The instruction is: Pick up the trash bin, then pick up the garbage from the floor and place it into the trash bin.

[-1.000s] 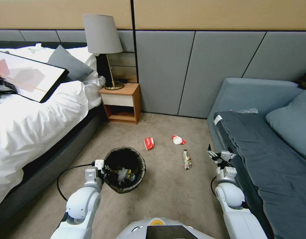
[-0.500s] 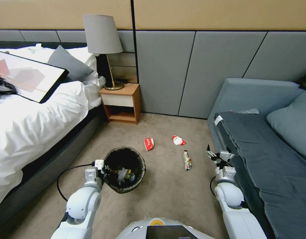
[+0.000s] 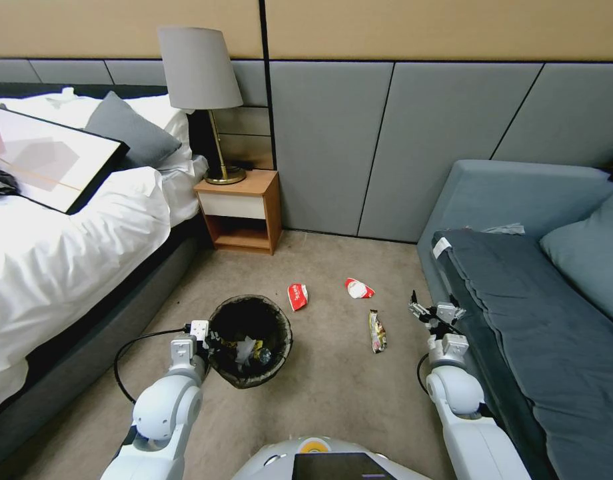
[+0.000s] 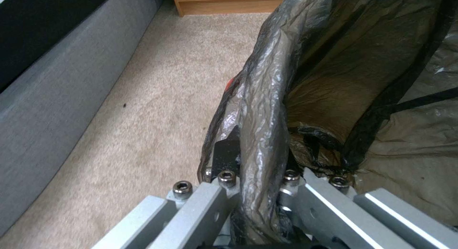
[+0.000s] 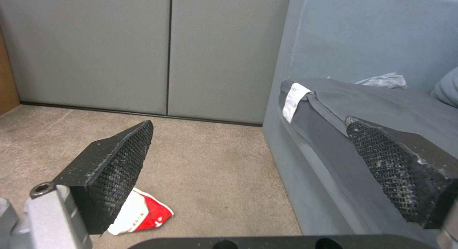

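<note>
Black liner of the trash bin (image 3: pixel 250 340) is sitting clamped between the left gripper (image 4: pixel 257 177) jaws; right gripper (image 5: pixel 248 163) is gaping wide, red-and-white packet (image 5: pixel 141 215), lettering illegible, lying beyond one pad.

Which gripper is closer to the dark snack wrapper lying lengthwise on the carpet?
Right. The open right gripper hangs beside the sofa, a short gap to the right of the dark snack wrapper. The left gripper is clamped on the trash bin rim, with the bin between it and the wrapper.

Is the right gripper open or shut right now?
Open. The right gripper has its two black pads spread wide apart with nothing between them, held beside the sofa.
</note>
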Motion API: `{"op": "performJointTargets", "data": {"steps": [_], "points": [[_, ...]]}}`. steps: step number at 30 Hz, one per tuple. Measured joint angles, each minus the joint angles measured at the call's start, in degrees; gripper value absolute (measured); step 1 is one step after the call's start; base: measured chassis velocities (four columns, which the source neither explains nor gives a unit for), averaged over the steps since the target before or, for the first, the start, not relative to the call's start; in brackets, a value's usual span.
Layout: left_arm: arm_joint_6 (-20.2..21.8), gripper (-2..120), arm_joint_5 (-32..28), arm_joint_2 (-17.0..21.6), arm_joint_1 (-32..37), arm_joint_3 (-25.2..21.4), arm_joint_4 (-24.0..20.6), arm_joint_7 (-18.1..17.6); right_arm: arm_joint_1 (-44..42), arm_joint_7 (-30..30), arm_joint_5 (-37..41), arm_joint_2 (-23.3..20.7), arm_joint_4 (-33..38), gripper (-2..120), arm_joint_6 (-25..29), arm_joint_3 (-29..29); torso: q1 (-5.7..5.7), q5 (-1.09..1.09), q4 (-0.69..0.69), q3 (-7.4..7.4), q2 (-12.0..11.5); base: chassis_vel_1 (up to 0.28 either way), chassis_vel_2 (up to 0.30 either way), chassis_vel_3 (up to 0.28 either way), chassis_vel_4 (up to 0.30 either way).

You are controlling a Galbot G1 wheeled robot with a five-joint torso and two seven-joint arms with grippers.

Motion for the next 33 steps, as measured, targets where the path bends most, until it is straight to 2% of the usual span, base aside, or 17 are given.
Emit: {"op": "performJointTargets", "data": {"steps": [33], "points": [[0.0, 0, 0.2, 0.2, 1.0, 0.1, -1.6, 0.1, -2.1, -0.3, -0.7, 0.6, 2.1, 100, -0.5, 0.0, 0.00, 0.00, 0.00, 0.00, 0.0, -0.088, 0.085, 0.088, -0.085]]}}
